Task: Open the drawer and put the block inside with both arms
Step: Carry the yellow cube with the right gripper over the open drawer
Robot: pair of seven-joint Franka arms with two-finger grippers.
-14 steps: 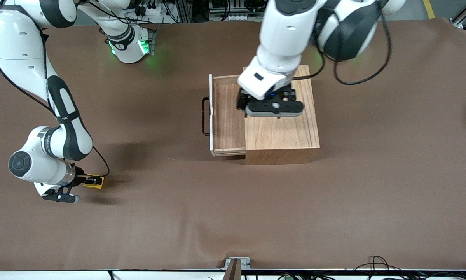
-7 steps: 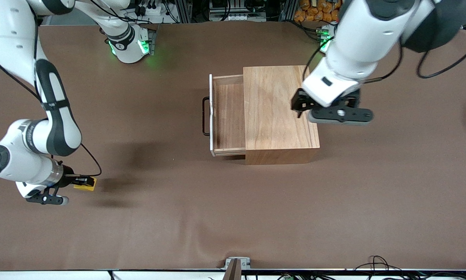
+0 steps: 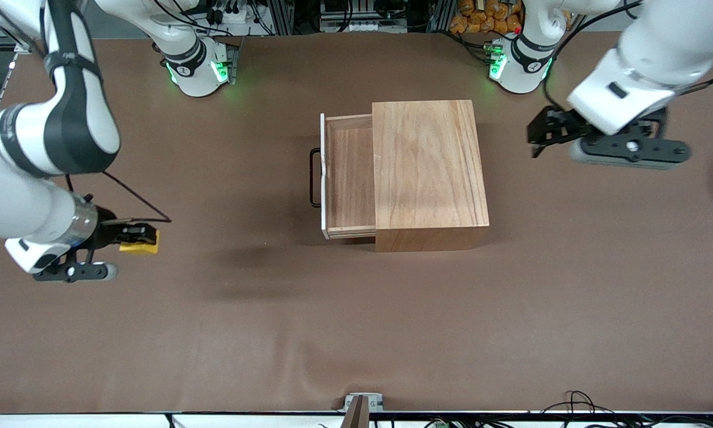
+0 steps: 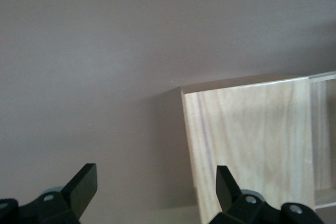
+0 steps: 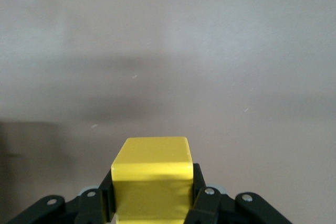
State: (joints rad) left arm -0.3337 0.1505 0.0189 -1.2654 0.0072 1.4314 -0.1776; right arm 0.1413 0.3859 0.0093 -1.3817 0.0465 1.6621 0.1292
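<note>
The big wooden box stands mid-table. Its drawer is pulled partly out toward the right arm's end, its black wire handle showing; its tray is bare inside. My right gripper is shut on the yellow block and holds it above the table near the right arm's end; the block sits between both fingers in the right wrist view. My left gripper is open and empty, above the table beside the box toward the left arm's end. The box shows in the left wrist view past the left gripper.
The brown table mat spreads wide around the box. The green-lit arm bases stand along the table's edge farthest from the front camera. Cables and a bracket lie at the nearest edge.
My left gripper moved off the top of the box to the table toward the left arm's end. My right gripper rose with the yellow block held in it.
</note>
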